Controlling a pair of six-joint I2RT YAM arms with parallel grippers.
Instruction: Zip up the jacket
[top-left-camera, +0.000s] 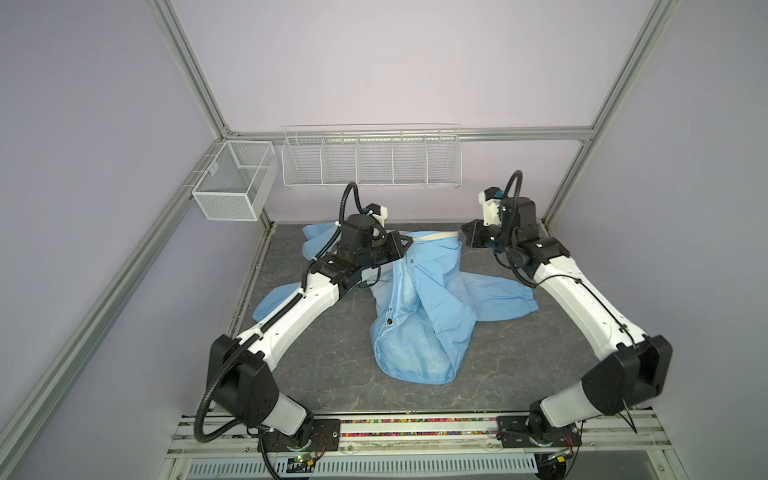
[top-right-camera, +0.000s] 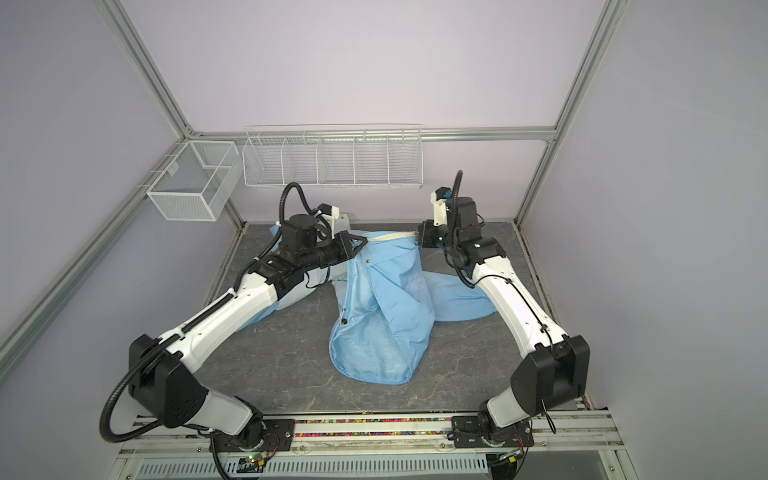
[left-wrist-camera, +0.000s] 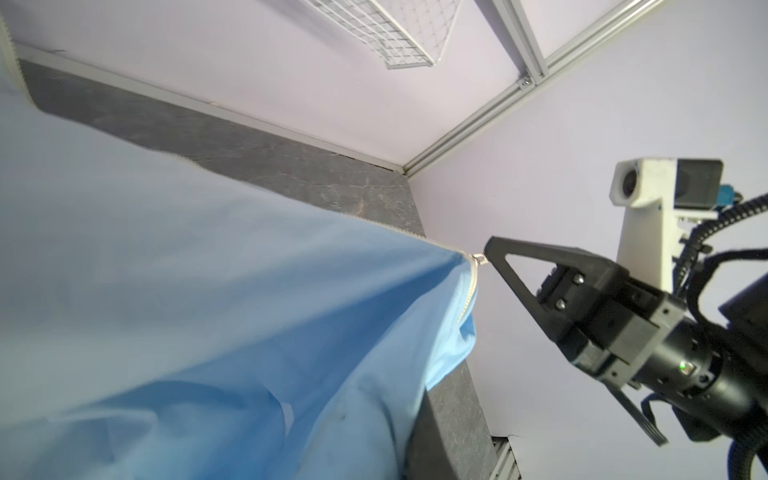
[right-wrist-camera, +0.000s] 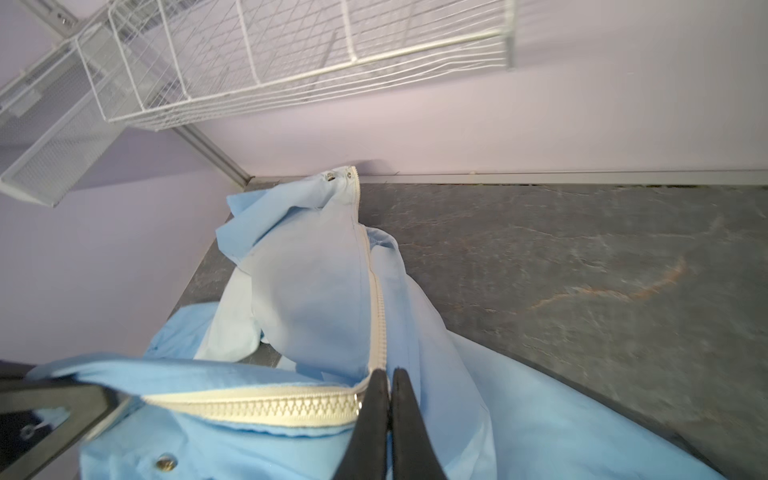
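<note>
In both top views my left hand is clamped shut on the jacket, which sprawls over the table in front of both hands. My right hand pinches the far end of the cream zipper, taut between them. Left wrist view: the right hand's tips grip the zipper pull. Right wrist view: its fingers are pressed together at the zipper's end.

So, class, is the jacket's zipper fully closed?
Partly: zipper meshes up to the slider at the right gripper; beyond, one row runs alone.
</note>
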